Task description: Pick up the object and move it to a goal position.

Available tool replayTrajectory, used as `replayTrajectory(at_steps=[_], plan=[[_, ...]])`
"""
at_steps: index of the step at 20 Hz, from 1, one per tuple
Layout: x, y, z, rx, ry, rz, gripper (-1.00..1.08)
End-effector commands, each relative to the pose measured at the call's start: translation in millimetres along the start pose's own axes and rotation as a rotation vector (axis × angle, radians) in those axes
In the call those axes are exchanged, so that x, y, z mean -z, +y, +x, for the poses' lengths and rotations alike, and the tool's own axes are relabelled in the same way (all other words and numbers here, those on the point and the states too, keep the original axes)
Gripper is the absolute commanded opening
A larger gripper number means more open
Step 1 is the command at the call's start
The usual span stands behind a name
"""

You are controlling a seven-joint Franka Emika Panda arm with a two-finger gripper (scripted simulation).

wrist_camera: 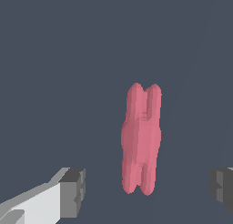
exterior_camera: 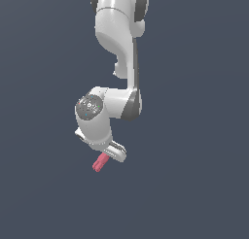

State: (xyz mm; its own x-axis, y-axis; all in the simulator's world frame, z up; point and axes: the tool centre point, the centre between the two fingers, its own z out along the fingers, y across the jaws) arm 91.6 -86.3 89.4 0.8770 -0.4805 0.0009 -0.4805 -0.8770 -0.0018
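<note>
The fingers (wrist_camera: 73, 191) stand wide apart in the wrist view, one grey-padded tip at each side of the picture with a broad stretch of dark floor between them, and neither pad touches anything. The gripper (wrist_camera: 148, 191) is therefore spread and holds nothing. The object (wrist_camera: 141, 139), a small pink-red ridged piece like a bundle of short rods, lies in that gap, slightly nearer the white-backed pad than the other one but clear of both. Its long axis runs across the line joining the two fingertips, so its long sides face the pads. One end is split into two rounded lobes and points away from the camera; the other end, also lobed, sits about level with the fingertips.

In the exterior view the white arm (exterior_camera: 119, 48) reaches down from the top of the picture and bends at the wrist, with the gripper (exterior_camera: 113, 153) low over the plain dark grey floor (exterior_camera: 194, 184). The object (exterior_camera: 99, 163) pokes out from under the gripper toward the exterior view's lower left, its long axis slanted, the upper end hidden beneath the hand. Whether it rests on the floor cannot be told for certain from here.
</note>
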Motion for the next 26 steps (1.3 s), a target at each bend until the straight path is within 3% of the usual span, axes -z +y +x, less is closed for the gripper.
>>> replayTrajectory(at_steps=[1,12,21,26], plan=[[-8,3,7,-0.036,0.0,-0.001,1.0],[-20,7,12,-0.07,-0.002,-0.002,1.0],[-63,8,11,-0.074,-0.001,-0.002,1.0],[-68,7,13,-0.074,-0.001,-0.002,1.0]])
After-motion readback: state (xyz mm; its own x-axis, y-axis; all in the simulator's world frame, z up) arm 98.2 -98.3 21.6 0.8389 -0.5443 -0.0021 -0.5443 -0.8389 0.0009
